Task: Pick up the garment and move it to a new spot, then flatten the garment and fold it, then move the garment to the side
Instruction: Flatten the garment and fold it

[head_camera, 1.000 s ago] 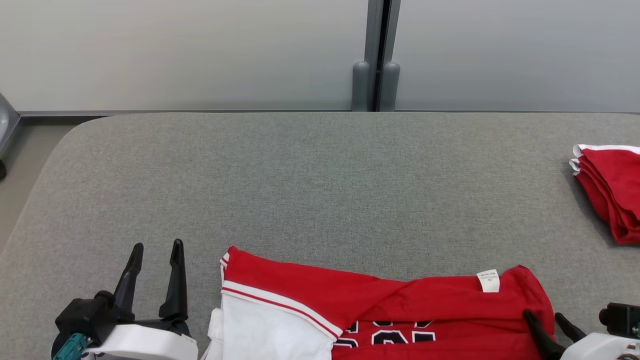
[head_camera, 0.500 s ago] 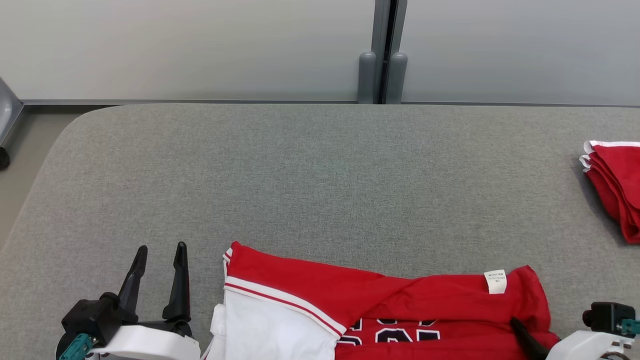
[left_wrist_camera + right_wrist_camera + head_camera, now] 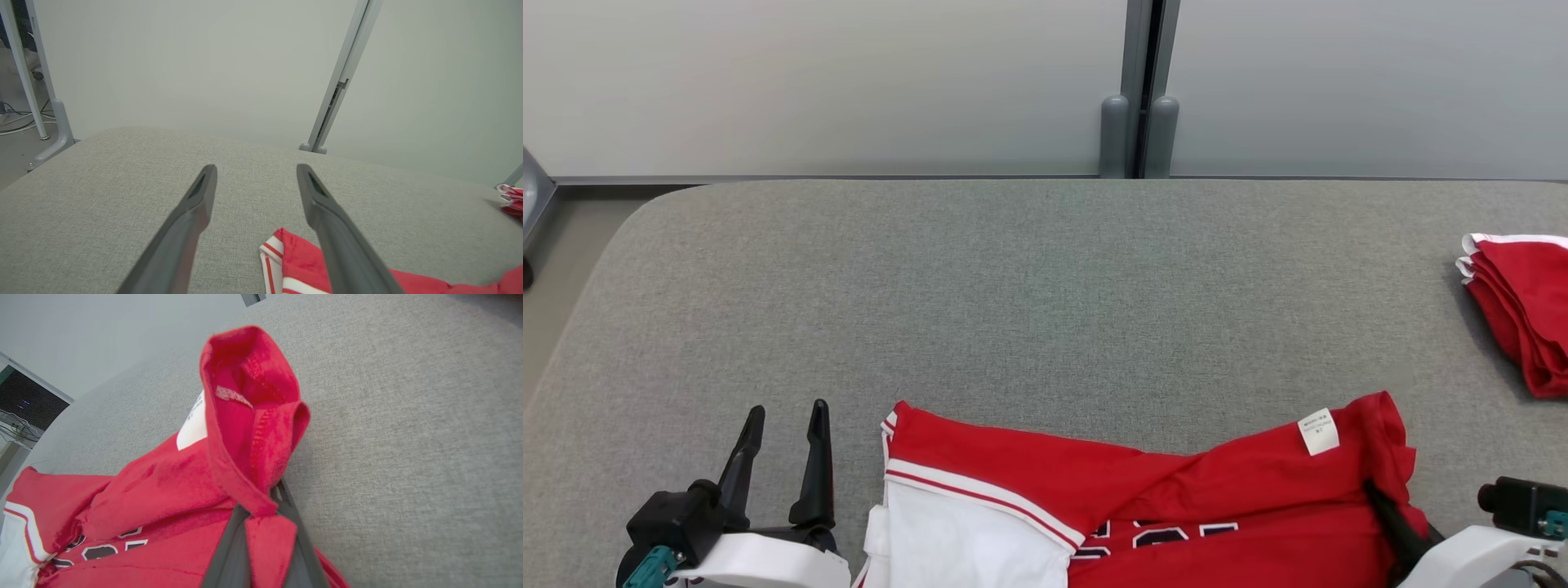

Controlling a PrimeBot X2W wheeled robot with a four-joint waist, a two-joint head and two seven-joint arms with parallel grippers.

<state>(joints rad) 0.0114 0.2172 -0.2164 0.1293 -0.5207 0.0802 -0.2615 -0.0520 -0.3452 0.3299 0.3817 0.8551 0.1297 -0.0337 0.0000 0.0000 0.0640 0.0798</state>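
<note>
Right gripper [image 3: 261, 504] pinching the right corner of the red garment [image 3: 1143, 498]; left gripper [image 3: 787, 408] empty, fingers spread.
Head view gives the layout: garment at the near edge of the grey padded table [image 3: 1045, 286], white tag [image 3: 1317, 431] near the gripped corner, a folded red pile [image 3: 1519, 310] well apart at far right. Right wrist view gives the grip: both dark fingers pressed together on a fold of cloth, hem bunched above them. Left wrist view: the garment's striped corner lies just beside one finger, untouched.
</note>
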